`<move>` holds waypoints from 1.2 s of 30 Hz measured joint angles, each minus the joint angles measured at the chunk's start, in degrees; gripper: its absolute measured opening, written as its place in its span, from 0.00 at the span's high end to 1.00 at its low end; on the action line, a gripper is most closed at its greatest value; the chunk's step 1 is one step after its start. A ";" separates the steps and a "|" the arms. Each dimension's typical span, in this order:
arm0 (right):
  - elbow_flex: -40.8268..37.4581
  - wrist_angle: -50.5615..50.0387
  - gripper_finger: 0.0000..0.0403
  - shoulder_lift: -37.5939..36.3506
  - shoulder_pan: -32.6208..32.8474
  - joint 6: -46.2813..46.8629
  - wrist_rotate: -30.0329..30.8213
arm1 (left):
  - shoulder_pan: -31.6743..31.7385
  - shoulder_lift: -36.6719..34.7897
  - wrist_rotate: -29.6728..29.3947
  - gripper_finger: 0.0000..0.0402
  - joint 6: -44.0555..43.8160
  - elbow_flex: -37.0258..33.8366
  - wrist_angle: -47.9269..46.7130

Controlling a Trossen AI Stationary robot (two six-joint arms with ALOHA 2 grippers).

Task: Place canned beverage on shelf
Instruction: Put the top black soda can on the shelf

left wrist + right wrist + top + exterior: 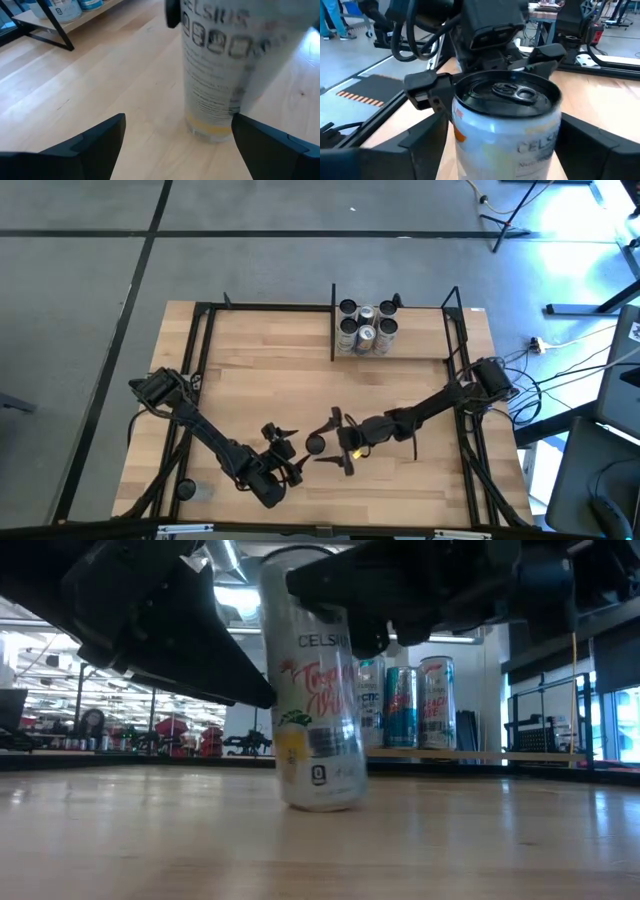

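Note:
A tall white Celsius can (315, 445) stands upright on its base on the wooden tabletop near the middle front; it also shows in the low view (315, 710). My right gripper (324, 445) is open, its fingers on either side of the can's upper part (505, 125), with no touch showing. My left gripper (290, 450) is open just to the can's left, its fingers (100, 140) facing the can's lower wall (215, 90). The shelf (395, 352), a wooden bay with black uprights at the far edge, holds several cans (365, 328).
Black metal rails run along the table's left (190, 380) and right (462, 370) sides. A black upright (333, 320) bounds the shelf's left side. Bare wood (270, 370) lies between the can and the shelf. The shelved cans show behind the can in the low view (410, 705).

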 joint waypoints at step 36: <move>-22.08 -34.90 0.50 -57.28 -5.25 -8.61 27.93 | -0.16 0.00 0.72 0.13 0.02 0.00 -0.42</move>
